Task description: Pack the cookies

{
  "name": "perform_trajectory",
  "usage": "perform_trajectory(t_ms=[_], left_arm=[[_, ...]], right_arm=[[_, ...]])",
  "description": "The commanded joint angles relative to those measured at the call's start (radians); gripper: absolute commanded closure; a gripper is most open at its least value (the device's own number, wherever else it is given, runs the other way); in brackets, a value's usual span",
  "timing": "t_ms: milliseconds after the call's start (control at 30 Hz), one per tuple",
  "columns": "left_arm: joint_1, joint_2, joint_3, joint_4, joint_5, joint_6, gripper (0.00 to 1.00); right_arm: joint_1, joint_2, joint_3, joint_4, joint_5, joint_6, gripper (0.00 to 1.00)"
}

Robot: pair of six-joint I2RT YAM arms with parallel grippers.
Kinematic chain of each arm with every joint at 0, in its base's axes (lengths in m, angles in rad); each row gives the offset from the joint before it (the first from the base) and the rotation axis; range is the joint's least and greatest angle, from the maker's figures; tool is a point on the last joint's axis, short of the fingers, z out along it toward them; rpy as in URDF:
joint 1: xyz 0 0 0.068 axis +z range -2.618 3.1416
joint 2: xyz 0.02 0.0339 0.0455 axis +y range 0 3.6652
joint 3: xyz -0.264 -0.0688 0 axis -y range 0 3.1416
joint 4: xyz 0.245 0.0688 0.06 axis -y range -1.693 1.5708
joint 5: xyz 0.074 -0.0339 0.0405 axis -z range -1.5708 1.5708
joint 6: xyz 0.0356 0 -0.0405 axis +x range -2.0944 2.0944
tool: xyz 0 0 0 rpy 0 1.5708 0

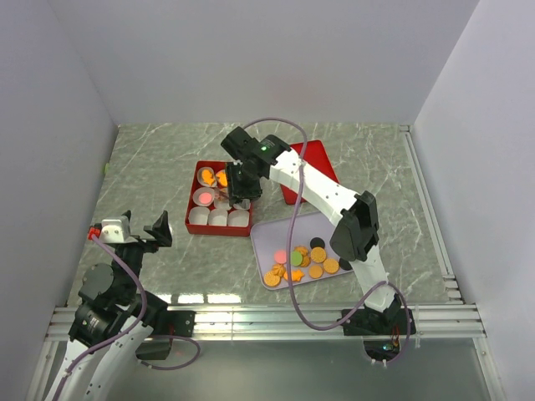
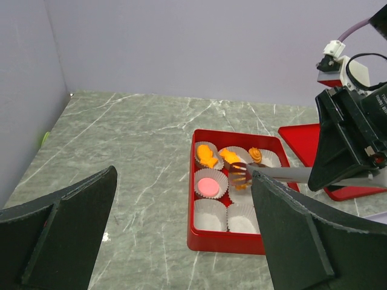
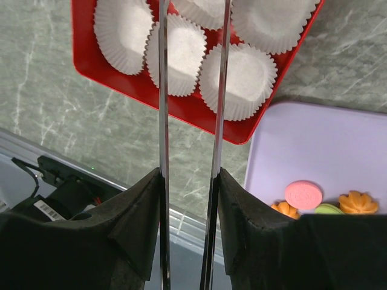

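Cookies (image 1: 303, 263), mostly orange with a pink, a green and black ones, lie on a lilac tray (image 1: 276, 232). A red box (image 1: 189, 219) holds white paper cups. In the left wrist view three far cups hold orange cookies (image 2: 207, 155) and one holds a pink cookie (image 2: 208, 186). My right gripper (image 1: 240, 185) is over the box, holding metal tongs (image 3: 162, 90). The tong tips are opening just above an orange cookie (image 2: 240, 174) in a middle cup. My left gripper (image 2: 182, 181) is open and empty, left of the box.
The box's red lid (image 1: 318, 163) lies behind the right arm, partly hidden. Several near cups (image 3: 239, 78) are empty. White walls enclose the table on three sides. A metal rail (image 1: 267, 322) runs along the near edge.
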Motion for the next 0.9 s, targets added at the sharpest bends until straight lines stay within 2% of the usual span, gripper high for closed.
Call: perform_trajectory(t_ms=[0, 300, 667, 800, 867], left_arm=[[-0.001, 0.0, 0.0, 0.017, 0.0, 0.02, 0.0], [-0.001, 0.001, 0.0, 0.02, 0.0, 0.022, 0.01], [-0.001, 0.014, 0.0, 0.021, 0.0, 0.022, 0.0], [-0.001, 0.009, 0.0, 0.021, 0.006, 0.023, 0.01], [-0.001, 0.009, -0.001, 0.021, 0.005, 0.023, 0.01]], right_arm=[[-0.003, -0.011, 0.062, 0.01, 0.012, -0.012, 0.53], [-0.01, -0.014, 0.058, -0.006, 0.025, -0.017, 0.5], [-0.014, -0.1, 0.092, -0.05, 0.053, -0.021, 0.5], [-0.016, -0.212, 0.029, -0.056, 0.087, -0.015, 0.5], [-0.016, -0.264, -0.054, -0.044, 0.09, -0.003, 0.5]])
